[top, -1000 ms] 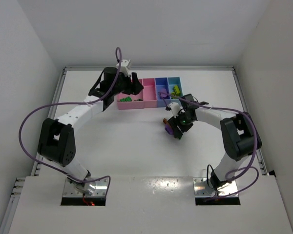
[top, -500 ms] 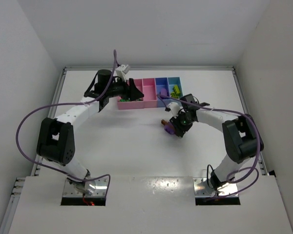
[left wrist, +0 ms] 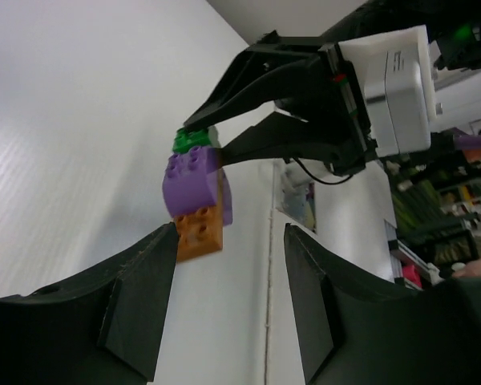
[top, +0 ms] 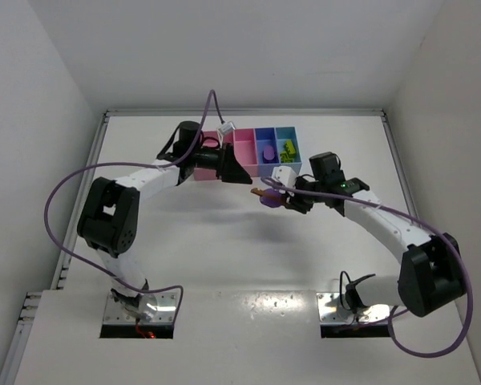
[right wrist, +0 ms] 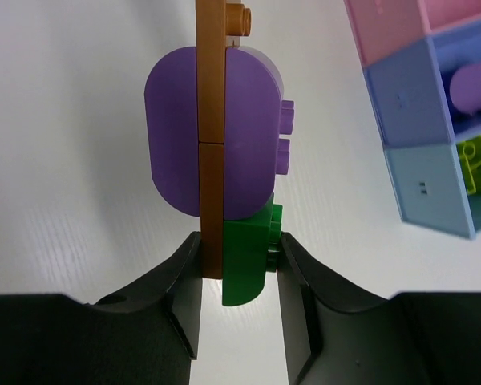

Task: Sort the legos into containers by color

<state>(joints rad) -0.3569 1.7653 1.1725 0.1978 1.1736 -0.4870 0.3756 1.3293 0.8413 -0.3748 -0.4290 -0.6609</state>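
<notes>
My right gripper [right wrist: 239, 247] is shut on a stuck-together clump of legos [right wrist: 216, 136]: a brown-orange plate, purple rounded bricks and a green brick, with the fingers pinching the plate and the green brick. From above, the clump [top: 266, 197] hangs over the table just below the containers [top: 248, 143], at the tip of the right gripper [top: 279, 199]. My left gripper [top: 244, 178] stands open, pointing at the clump from the left. In the left wrist view the clump [left wrist: 194, 200] sits just beyond the open left gripper [left wrist: 231, 241], its orange end near the left finger.
The purple-blue tray [right wrist: 409, 96] holds a purple lego [top: 266, 152], and the light blue tray [right wrist: 433, 188] holds yellow-green legos [top: 288, 149]. My left arm covers part of the wide pink tray [top: 204, 172]. White walls enclose the table, and purple cables loop over both arms.
The right gripper has shut on the clump and carried it up and left off the table. The left arm has swung from above the trays rightward toward the clump.
</notes>
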